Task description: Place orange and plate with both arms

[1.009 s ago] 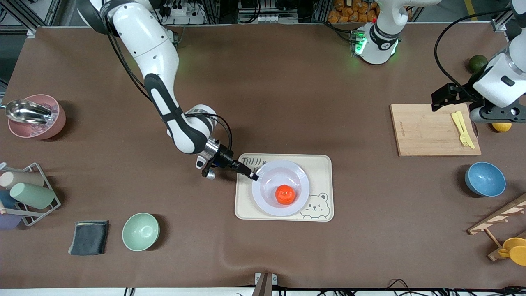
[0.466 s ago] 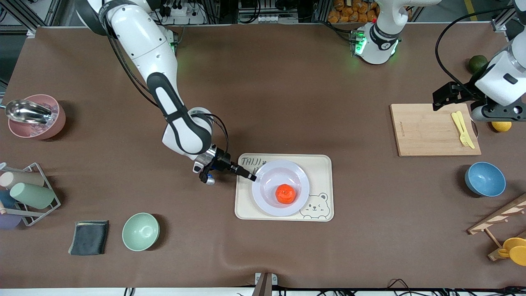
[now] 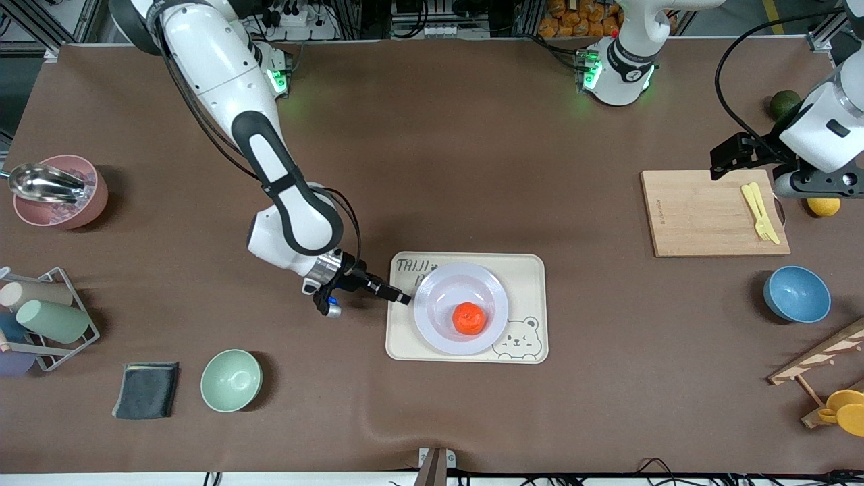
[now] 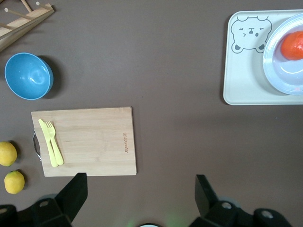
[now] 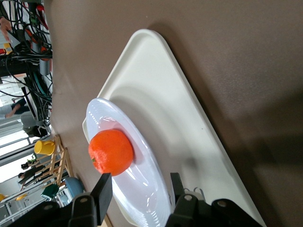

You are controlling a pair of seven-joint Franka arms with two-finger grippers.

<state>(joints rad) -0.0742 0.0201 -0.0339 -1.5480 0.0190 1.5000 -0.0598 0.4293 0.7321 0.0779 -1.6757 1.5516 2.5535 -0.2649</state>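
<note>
The orange [image 3: 468, 318] lies in the pale plate [image 3: 426, 317], which sits on the cream bear tray [image 3: 526, 270]. My right gripper [image 3: 401, 298] is open and empty. It sits low at the tray's edge, just off the plate's rim on the side toward the right arm's end. In the right wrist view the gripper [image 5: 138, 188] has its jaws apart, and the plate [image 5: 102, 113] and orange [image 5: 110, 152] lie just ahead. My left gripper [image 3: 727, 159] is open, empty and waiting above the cutting board's edge. In its own view it [image 4: 140, 189] shows wide apart.
A wooden cutting board [image 3: 702, 216] holds a yellow fork and knife [image 3: 759, 212]. A blue bowl [image 3: 796, 293], a lemon [image 3: 823, 207] and a dark green fruit [image 3: 784, 103] lie toward the left arm's end. A mint bowl [image 3: 231, 380], a grey cloth [image 3: 145, 390], a cup rack [image 3: 40, 317] and a pink bowl [image 3: 57, 191] lie toward the right arm's end.
My right gripper has drawn back from the plate's rim toward the right arm's end of the table. The plate and orange stay put. The left arm has barely moved.
</note>
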